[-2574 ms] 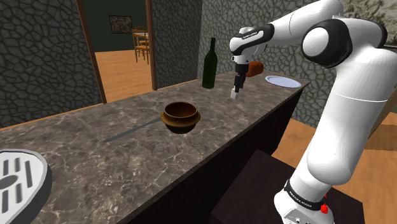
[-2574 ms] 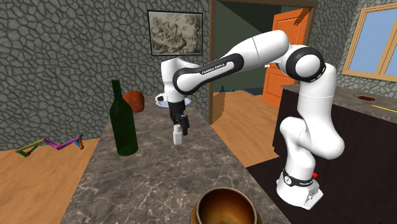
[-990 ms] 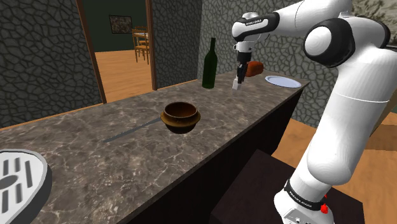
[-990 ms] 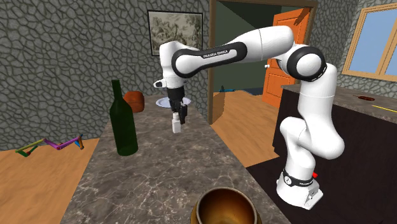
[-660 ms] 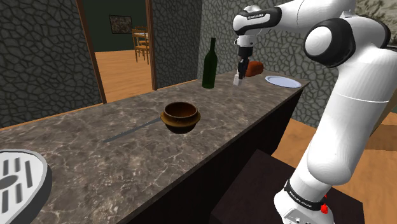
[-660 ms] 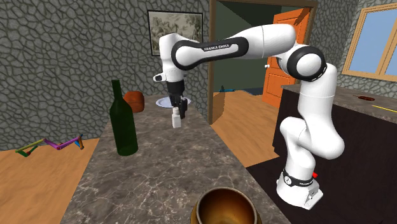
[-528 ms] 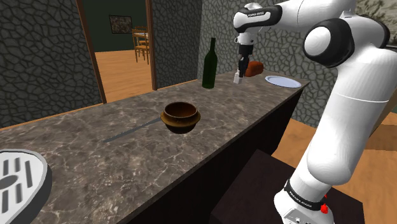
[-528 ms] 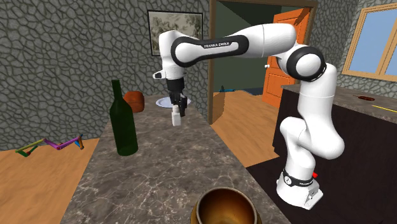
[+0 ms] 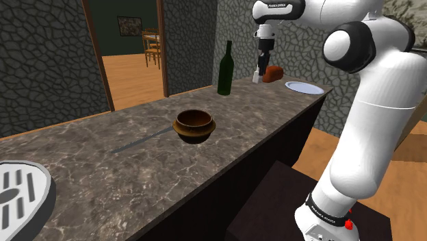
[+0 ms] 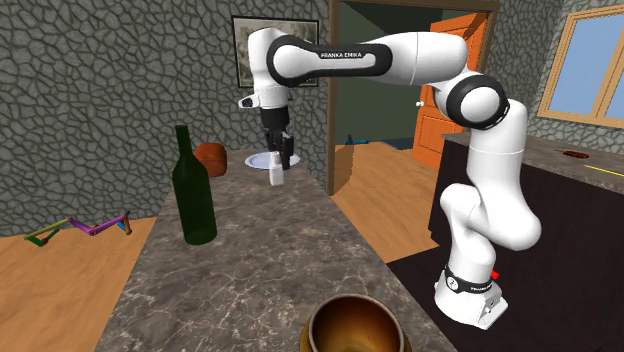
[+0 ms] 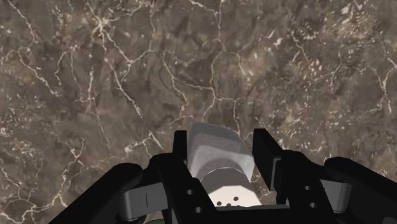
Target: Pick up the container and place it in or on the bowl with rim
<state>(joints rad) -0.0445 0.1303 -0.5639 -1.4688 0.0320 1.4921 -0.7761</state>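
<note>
In the second exterior view the bottom edge cuts off the brown bowl (image 10: 353, 325), leaving its far rim and part of its hollow, and the pale plate (image 10: 257, 159) at the far end of the surface (image 10: 260, 262) lies partly behind the pincer (image 10: 282, 162) and the white container (image 10: 275, 176) it clasps. In the shoulder view that container is small but visible at the fingertips, and a grey disc (image 9: 17, 195) at the near left runs off the frame. In the wrist view the fingers (image 11: 266, 153) cover the container's sides.
</note>
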